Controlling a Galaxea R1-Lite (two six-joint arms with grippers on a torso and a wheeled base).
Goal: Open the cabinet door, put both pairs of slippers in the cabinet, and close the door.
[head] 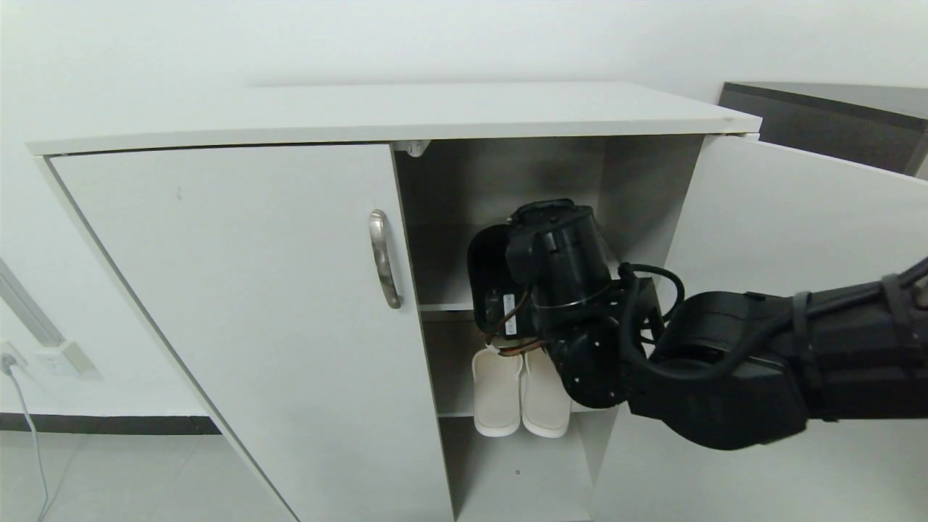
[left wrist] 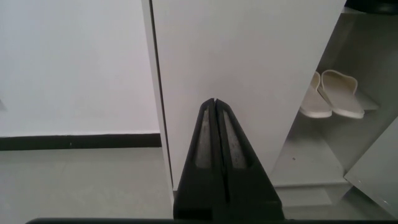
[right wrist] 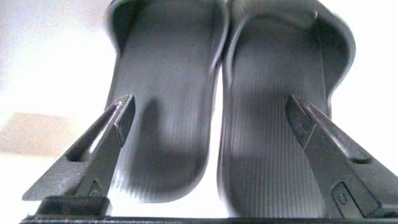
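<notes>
Jaws of the right gripper (right wrist: pixel 210 102) are held spread wide inside the cabinet (head: pixel 391 116), whose right door (head: pixel 783 239) is swung open, and the grey pair of slippers (right wrist: pixel 168 93) is seen side by side just ahead of them. Jaws of the left gripper (left wrist: pixel 215 143) are pressed together on nothing, facing the closed left door (left wrist: pixel 249 62). The white pair of slippers (head: pixel 518 395) is set on the shelf below the right jaws, and the print on a white label (head: pixel 510 313) behind them is too small to be read.

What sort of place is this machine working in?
Probably a plain indoor room, maybe staged like a home entryway: a white shoe cabinet against a bare wall, pale slippers on its shelf, a wall socket near the floor.
</notes>
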